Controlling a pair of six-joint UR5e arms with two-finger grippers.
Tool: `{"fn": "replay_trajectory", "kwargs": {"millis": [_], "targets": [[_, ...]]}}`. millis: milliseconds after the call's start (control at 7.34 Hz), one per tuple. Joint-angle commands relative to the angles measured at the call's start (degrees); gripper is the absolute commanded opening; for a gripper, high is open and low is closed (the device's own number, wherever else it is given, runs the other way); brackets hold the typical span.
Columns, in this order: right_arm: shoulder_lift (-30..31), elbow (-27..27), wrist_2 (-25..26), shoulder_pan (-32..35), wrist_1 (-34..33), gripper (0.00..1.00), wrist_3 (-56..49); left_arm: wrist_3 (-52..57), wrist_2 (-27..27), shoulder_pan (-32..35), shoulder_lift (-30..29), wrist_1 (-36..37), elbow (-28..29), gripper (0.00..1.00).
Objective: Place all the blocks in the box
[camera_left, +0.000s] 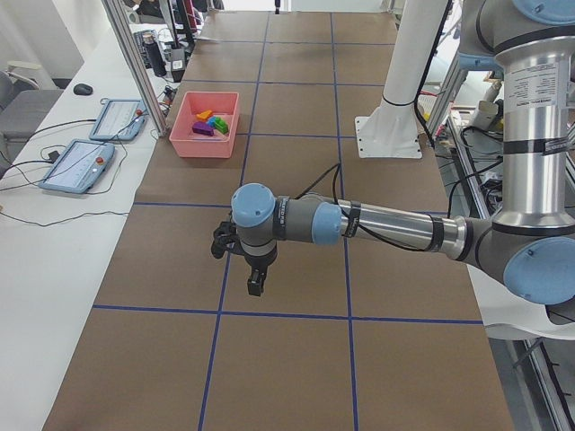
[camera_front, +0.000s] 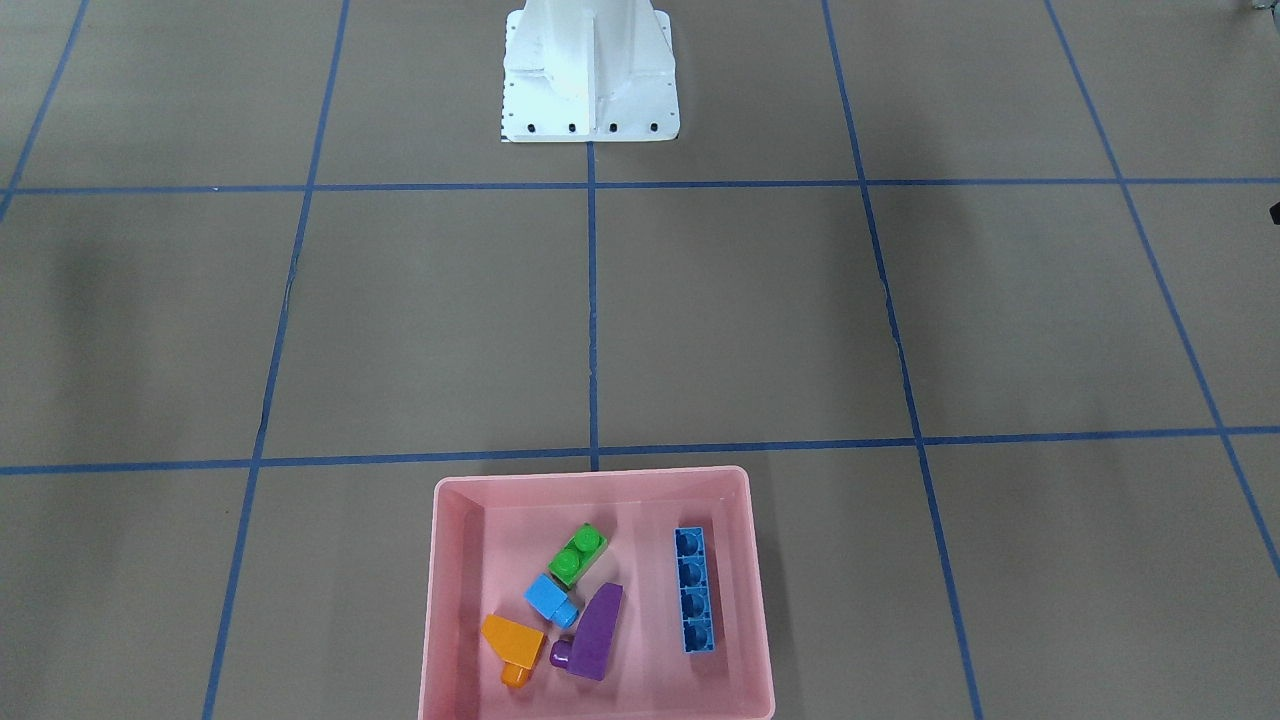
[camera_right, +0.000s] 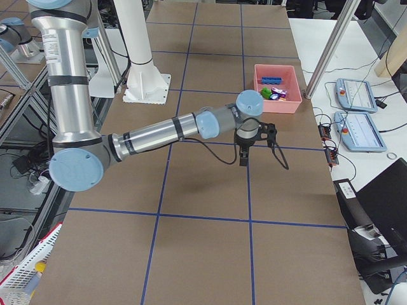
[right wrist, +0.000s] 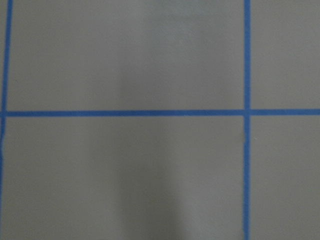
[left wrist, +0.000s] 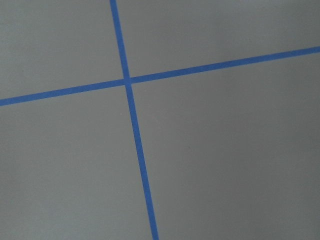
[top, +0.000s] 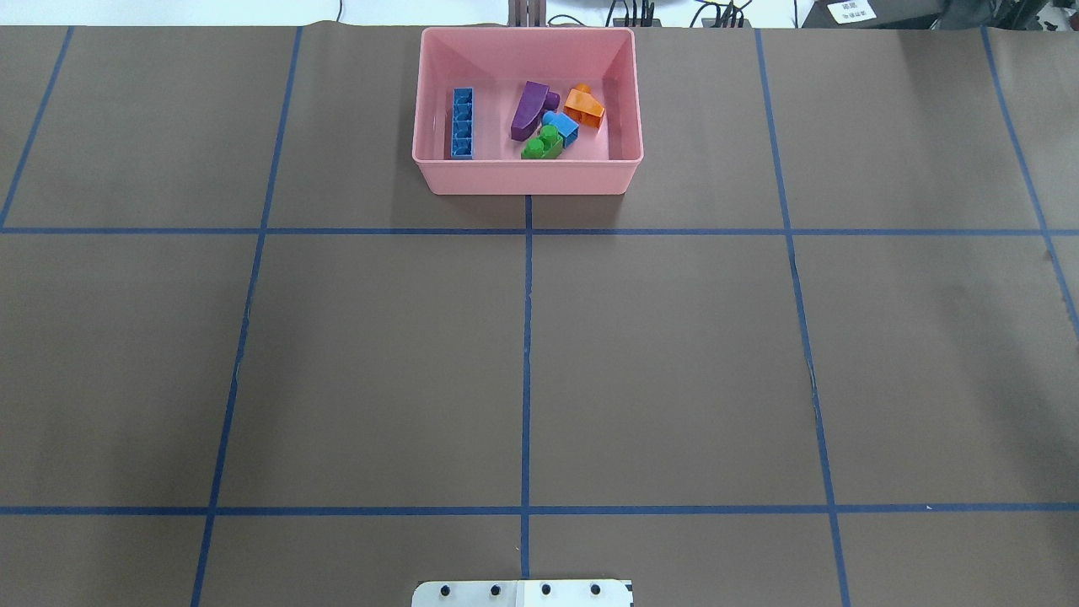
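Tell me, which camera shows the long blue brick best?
The front-facing view: the long blue brick lies largest and unblocked in the pink box. Overhead shows it smaller; side views barely; wrist cameras, only table.

My counter (top: 674, 354) wears matt brown paper, crossed by smooth blue tape (top: 527, 337). The pink box (top: 527, 177) is smooth, slightly glossy plastic; the purple sloped brick (top: 528, 113) inside it is shiny plastic. My left forearm (camera_left: 395, 224) is brushed metal.

Overhead and front cameras face each other, sharing the box (top: 527, 177); wrist cameras point downward.
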State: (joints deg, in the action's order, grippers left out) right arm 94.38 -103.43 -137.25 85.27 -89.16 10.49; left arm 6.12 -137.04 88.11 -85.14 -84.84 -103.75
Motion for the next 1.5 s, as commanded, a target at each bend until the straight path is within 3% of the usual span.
{"fn": "replay_trajectory", "kwargs": {"millis": [0,1362], "targets": [[5.27,2.44,1.35,5.43,-2.49,1.00,-13.62,0.65,0.10,0.92,-0.64,1.34,-0.13,1.00],[6.34,1.91,2.77,6.58,-2.25,1.00,-15.24,0.12,0.19,1.63,3.57,0.99,-2.24,1.00]]}}
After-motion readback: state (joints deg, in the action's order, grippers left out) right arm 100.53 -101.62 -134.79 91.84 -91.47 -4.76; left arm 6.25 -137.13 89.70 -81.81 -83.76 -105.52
